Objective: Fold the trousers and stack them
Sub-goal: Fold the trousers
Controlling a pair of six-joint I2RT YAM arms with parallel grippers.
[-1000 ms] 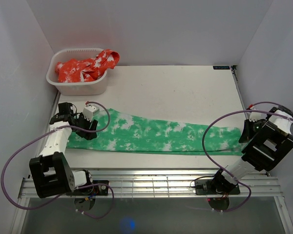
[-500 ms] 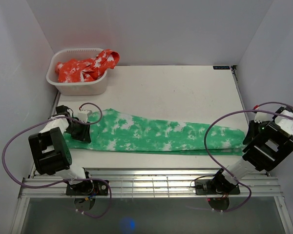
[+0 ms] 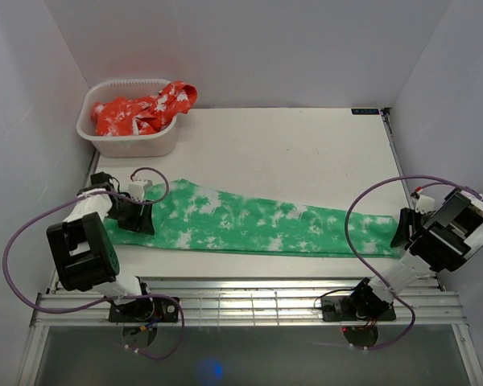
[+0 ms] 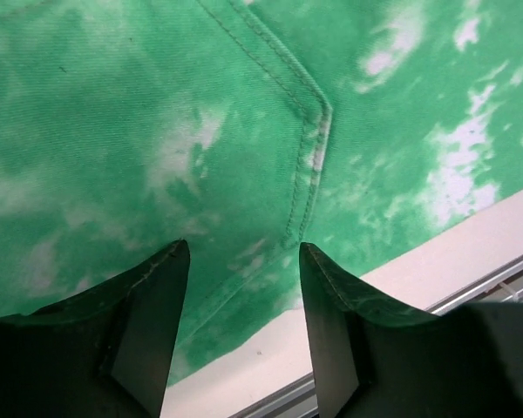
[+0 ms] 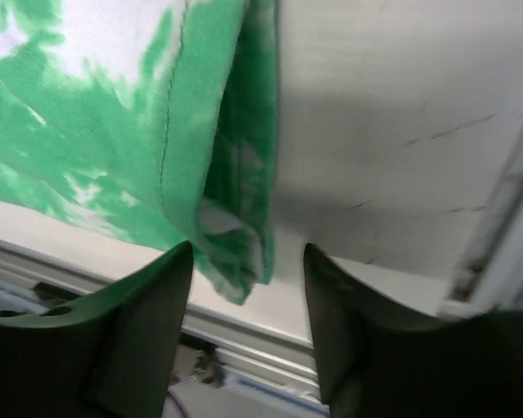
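Two pairs of fingers stand open and hold nothing. The left fingers (image 4: 148, 322) are spread above the wide waist end of the trousers (image 3: 249, 223), with a stitched seam and green cloth showing in the gap. They have barely shifted since half a second ago and sit near the left edge of the surface (image 3: 306, 153). The right fingers (image 5: 131, 331) are spread about the hem, whose folded corner lies between the tips. The right arm has swung since then: its wrist sits a little nearer the hem, and its upper link tilts toward the right edge. The trousers' upper leg end has moved toward the near edge. The trousers lie flat along the near edge, waist to the left, leg ends to the right, beside the slatted rail (image 3: 249, 305). A purple cable (image 3: 347, 229) from the right arm loops over the leg end. At the far left corner stands a white basket (image 3: 105, 143) with red-and-white cloth (image 3: 141, 112) spilling over its rim, well apart from the trousers.
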